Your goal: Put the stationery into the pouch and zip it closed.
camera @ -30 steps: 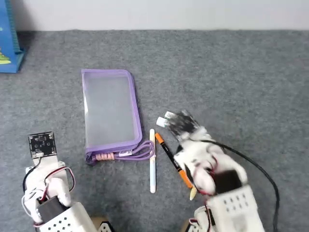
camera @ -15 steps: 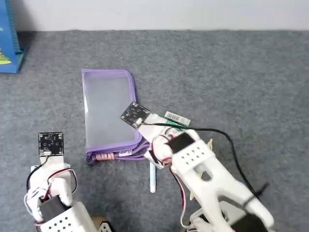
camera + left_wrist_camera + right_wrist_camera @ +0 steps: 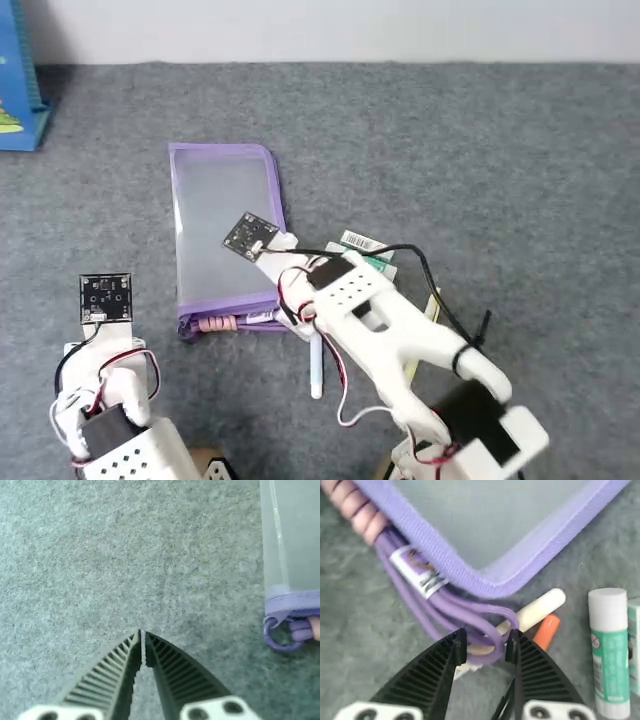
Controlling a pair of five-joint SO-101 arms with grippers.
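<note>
- At the right gripper [image 3: 487, 639]: stands with fingers parted, one on either side of the purple cord loop [image 3: 470, 607] at the pouch's corner, clamped on nothing
- Between those same fingers: takes in the cream end of the white pen [image 3: 540, 605], which lies under the loop
- Just beside that end: shows the tip of the orange pen [image 3: 547, 629] against the white pen, then the glue stick [image 3: 609, 645], white cap and green label, flat on the carpet
- On to the pouch [image 3: 225, 225]: lies flat on the grey carpet [image 3: 500, 150], clear panel up, purple trim all round, with the stationery outside it
- Along its near short edge: carries the pink beads [image 3: 213, 323] and the cord
- From the high view, the right arm [image 3: 390, 330]: stretches over the pouch's near right corner and covers most of the pens, leaving the lower part of the white pen bare
- At the left gripper [image 3: 143, 642]: sits with fingers pressed together on nothing, over bare carpet, near the pouch's near left corner but apart from it
- At the far left edge, the blue box [image 3: 18, 90]: stands well apart from the rest
</note>
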